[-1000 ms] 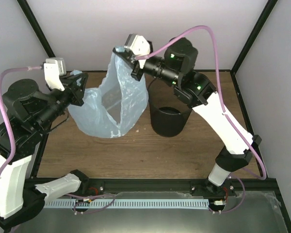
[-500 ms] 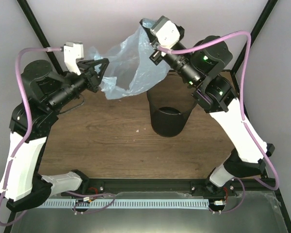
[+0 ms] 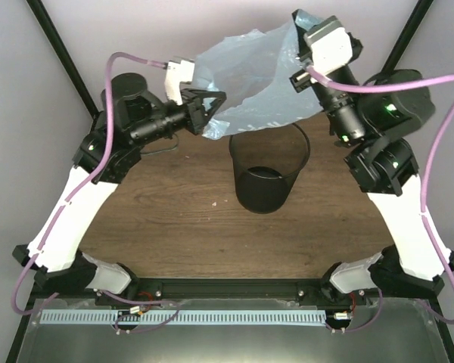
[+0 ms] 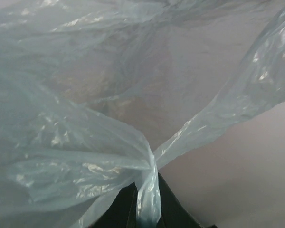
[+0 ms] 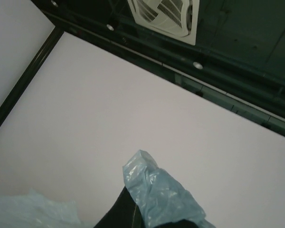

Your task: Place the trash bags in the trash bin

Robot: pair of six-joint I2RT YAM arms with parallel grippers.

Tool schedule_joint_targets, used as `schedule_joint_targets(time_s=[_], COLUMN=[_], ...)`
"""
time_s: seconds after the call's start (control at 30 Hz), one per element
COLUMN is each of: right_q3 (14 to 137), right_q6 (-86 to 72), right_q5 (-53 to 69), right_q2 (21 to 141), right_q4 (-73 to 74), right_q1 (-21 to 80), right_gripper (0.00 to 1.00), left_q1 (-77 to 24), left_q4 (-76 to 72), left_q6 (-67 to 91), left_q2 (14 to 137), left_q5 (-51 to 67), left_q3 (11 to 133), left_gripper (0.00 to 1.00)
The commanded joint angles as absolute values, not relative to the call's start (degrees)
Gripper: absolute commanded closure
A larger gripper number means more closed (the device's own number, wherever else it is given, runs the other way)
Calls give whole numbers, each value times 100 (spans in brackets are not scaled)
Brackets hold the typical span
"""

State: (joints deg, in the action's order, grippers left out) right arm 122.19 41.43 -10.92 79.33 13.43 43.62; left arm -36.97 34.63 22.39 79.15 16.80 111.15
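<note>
1. Step in hand: the carry. The trash bag (image 3: 261, 83) hangs in the air, stretched between both arms, its lower edge over the far rim of the trash bin (image 3: 263, 189)
2. Left gripper (image 4: 147, 209) pinches a twisted strand of the bag; right gripper (image 5: 141, 214) pinches a bunched corner, higher up
3. Bin upright, none of the bag inside yet
4. Judgement: next, bring both grips closer over the mouth and lower; spread this wide, the bag may drape on the rim

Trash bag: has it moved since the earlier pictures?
Yes. The trash bag shifted rightward and up, from left of the trash bin to above its far rim.
</note>
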Motion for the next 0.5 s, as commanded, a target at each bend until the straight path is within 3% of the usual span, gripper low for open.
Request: schedule_joint_targets(time_s=[0.0, 0.47], right_q3=[12335, 11883], right_q6=[4344, 3901], right_q5=[-1092, 56], right_q2=[7603, 6727], right_q4=[1396, 2498], right_q1=[4342, 4342], right_gripper=[99, 98], left_q1=[-4081, -4701], left_q4=[3345, 3367], left_q6=[2026, 1900], left_q2=[8124, 7853], left_q5=[1845, 1455], left_q3=[11564, 11274], left_gripper=[96, 96])
